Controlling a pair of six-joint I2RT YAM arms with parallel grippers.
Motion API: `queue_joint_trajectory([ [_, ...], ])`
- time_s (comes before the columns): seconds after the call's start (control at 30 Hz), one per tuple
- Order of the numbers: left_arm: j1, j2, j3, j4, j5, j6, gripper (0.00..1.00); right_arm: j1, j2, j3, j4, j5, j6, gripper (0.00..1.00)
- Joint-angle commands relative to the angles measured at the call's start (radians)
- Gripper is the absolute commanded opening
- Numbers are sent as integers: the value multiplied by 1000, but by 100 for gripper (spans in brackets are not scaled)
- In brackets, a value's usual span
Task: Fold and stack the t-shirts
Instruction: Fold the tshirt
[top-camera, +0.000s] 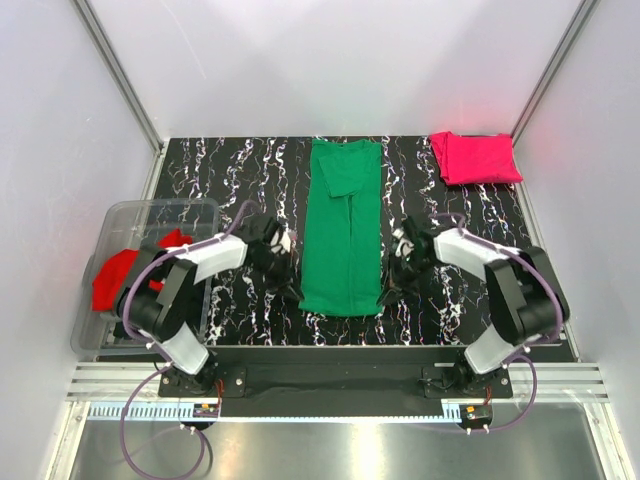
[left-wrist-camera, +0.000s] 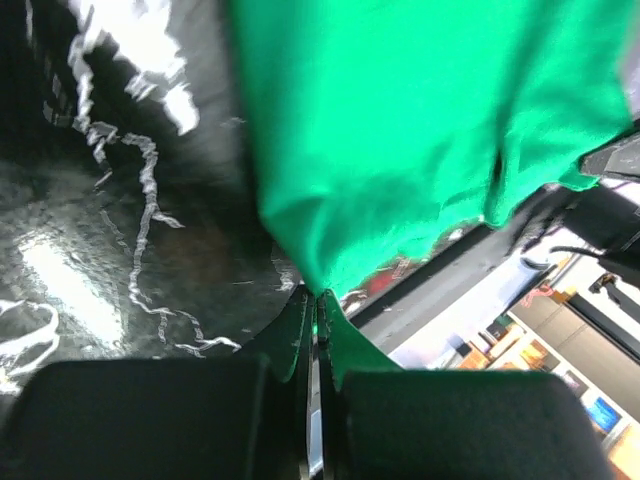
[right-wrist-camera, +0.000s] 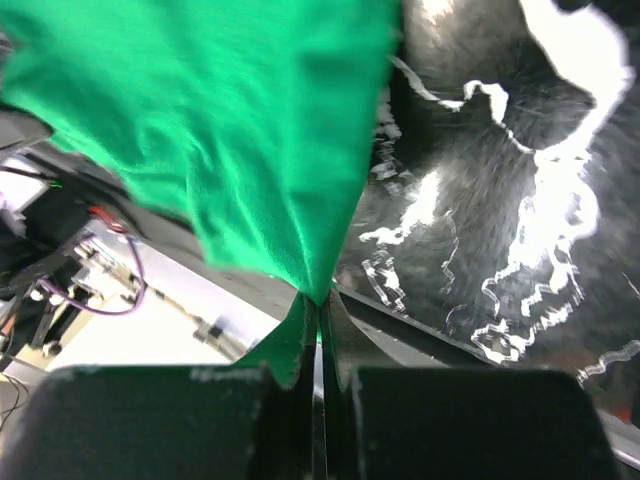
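The centre shirt (top-camera: 343, 235) lies along the table's (top-camera: 230, 170) middle, near to far, my left gripper (top-camera: 297, 296) at its near-left corner, my right gripper (top-camera: 385, 297) at its near-right. The corner shirt (top-camera: 475, 157) sits far right; the bin (top-camera: 150, 215), holding a heaped shirt (top-camera: 112, 280), sits left.

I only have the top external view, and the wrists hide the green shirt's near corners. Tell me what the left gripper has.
Observer: In the left wrist view, the left gripper is shut on an edge of the green t-shirt, with the cloth pinched right at its tips.
Operator: Now report the right side.
Observer: In the right wrist view, the right gripper is also shut on the green cloth, and a small flap shows behind the pinch.
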Motion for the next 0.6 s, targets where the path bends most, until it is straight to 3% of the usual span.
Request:
queue_joint_trajectory([
  [0.0, 18, -84, 107, -38, -6, 58, 0, -49, -106, 76, -60, 27, -52, 0],
  [0.2, 41, -67, 225, -66, -39, 89, 0, -120, -132, 178, -69, 58, -75, 0],
  [0.57, 65, 110, 477, -49, -108, 169, 0, -183, 105, 463, 41, 86, -109, 0],
])
